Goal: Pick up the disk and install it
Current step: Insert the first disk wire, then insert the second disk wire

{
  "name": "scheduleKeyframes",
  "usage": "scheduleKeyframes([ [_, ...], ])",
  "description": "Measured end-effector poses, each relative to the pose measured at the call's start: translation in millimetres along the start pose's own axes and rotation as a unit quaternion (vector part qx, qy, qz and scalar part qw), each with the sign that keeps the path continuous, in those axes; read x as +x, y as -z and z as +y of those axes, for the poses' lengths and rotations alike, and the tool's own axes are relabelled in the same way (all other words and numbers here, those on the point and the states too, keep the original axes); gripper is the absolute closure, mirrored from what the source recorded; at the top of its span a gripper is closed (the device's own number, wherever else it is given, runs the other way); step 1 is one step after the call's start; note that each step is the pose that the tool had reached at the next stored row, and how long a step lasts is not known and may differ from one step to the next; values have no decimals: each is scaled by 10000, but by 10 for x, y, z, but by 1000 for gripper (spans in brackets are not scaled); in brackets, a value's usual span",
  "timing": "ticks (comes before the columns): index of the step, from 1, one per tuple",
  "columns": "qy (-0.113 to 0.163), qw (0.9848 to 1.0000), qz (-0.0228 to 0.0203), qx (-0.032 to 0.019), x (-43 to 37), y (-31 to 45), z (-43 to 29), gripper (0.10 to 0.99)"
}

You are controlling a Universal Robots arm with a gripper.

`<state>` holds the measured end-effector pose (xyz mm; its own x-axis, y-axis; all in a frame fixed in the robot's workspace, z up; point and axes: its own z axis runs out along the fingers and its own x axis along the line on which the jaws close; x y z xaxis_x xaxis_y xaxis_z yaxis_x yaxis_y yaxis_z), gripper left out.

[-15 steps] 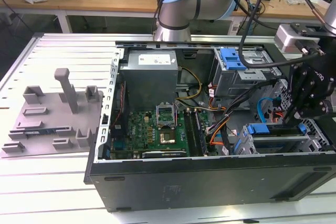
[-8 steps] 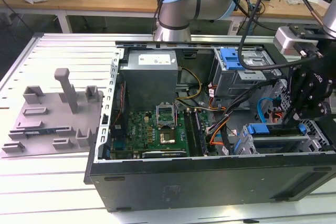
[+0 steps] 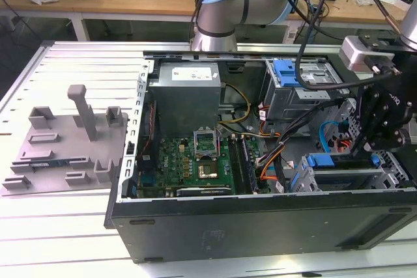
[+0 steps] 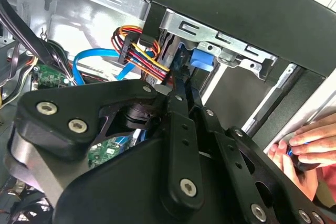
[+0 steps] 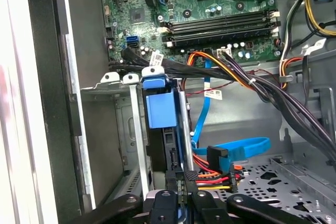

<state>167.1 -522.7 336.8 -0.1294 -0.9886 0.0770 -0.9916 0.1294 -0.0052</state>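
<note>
Your end effector (image 3: 362, 150) sits low at the right of the exterior view, pinched narrow on the disk (image 5: 160, 109), which stands on edge in the metal drive cage (image 3: 339, 177). You are at the install step. Next, it looks like the disk needs a straight push down (watch the cables (image 5: 252, 85)). I count one disk, one cage and one person's hand (image 4: 307, 148).

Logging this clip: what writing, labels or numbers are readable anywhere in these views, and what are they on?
On the grey box, a white sticker: print too small to read.
On the cables, white tags: blurred, unreadable.
On the arm, white lettering: too small to make out.
Nothing can be quoted.
</note>
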Motion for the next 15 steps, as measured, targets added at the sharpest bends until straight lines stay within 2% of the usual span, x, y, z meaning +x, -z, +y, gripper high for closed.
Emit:
scheduleKeyframes([
  [4, -2, 10000, -4, -2, 10, 0, 1, 906],
  [5, -2, 10000, -4, -1, 10, 10, 0, 851],
  [6, -2, 10000, -1, -1, 10, 46, 1, 788],
  [7, -1, 10000, -2, -1, 13, 91, 0, 788],
  [8, -1, 10000, -2, -1, 14, 135, 0, 725],
  [10, -1, 10000, 0, 0, 21, 276, -1, 490],
  [11, -1, 10000, 2, 0, 21, 277, 0, 424],
  [15, -1, 10000, 15, 1, 21, 277, -1, 424],
])
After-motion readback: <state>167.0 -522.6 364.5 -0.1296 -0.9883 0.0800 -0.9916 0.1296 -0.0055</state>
